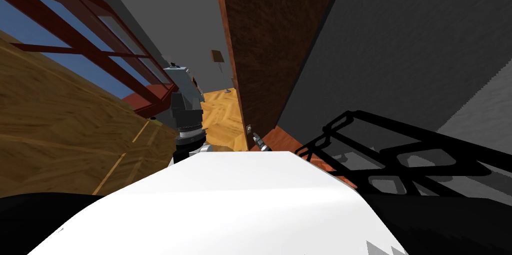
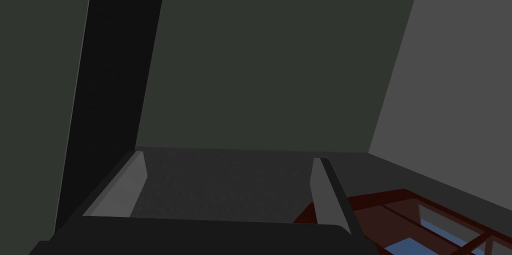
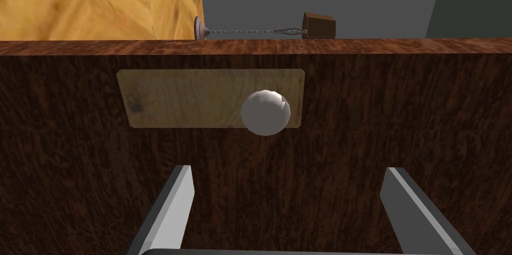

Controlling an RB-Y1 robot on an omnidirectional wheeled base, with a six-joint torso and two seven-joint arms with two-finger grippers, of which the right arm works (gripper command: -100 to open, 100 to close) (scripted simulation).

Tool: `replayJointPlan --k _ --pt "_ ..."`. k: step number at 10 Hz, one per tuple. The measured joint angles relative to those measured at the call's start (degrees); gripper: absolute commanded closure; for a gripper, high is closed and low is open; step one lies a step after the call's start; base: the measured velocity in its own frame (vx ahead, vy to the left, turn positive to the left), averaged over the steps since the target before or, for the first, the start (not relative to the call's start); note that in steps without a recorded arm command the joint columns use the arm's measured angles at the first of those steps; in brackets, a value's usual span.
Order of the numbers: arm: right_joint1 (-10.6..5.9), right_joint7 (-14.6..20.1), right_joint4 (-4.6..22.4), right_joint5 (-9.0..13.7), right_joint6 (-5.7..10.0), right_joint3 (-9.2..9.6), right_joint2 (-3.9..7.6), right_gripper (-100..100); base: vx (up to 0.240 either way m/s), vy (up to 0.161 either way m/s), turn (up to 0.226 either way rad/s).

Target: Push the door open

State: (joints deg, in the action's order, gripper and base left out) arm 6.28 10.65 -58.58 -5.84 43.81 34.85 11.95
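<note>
My right gripper (image 3: 288, 169), spread wide, faces the brown door (image 3: 75, 167) just beside the white knob (image 3: 265, 112) near its edge. My left gripper (image 2: 227, 159) hangs wide too.

A home: brown wooden door (image 1: 270, 42), herringbone parquet floor (image 1: 220, 112), a floor lamp (image 1: 217, 57) and a red-framed window (image 1: 120, 52).

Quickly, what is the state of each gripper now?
Left gripper: open, holding nothing.
Right gripper: open, empty, facing the door near its knob.
</note>
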Motion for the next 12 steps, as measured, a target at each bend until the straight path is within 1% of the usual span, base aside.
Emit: replayJointPlan --k 2,4,5,10,12 --pt "-0.94 -0.28 1.38 0.13 -0.02 -0.57 -0.97 -100 0.191 0.123 0.046" --pt "-1.44 -0.49 1.95 0.22 -0.22 -1.00 -1.57 -100 0.124 0.064 0.011" --pt "-1.40 -0.52 1.98 0.19 -0.10 -0.94 -1.60 100 -0.015 -0.003 0.003" --pt "-1.38 -0.50 2.08 0.21 -0.39 -1.00 -1.52 100 -0.011 -0.007 0.001" --pt "-1.35 -0.64 2.56 0.30 -0.48 -1.33 -1.67 100 0.084 0.102 -0.038"
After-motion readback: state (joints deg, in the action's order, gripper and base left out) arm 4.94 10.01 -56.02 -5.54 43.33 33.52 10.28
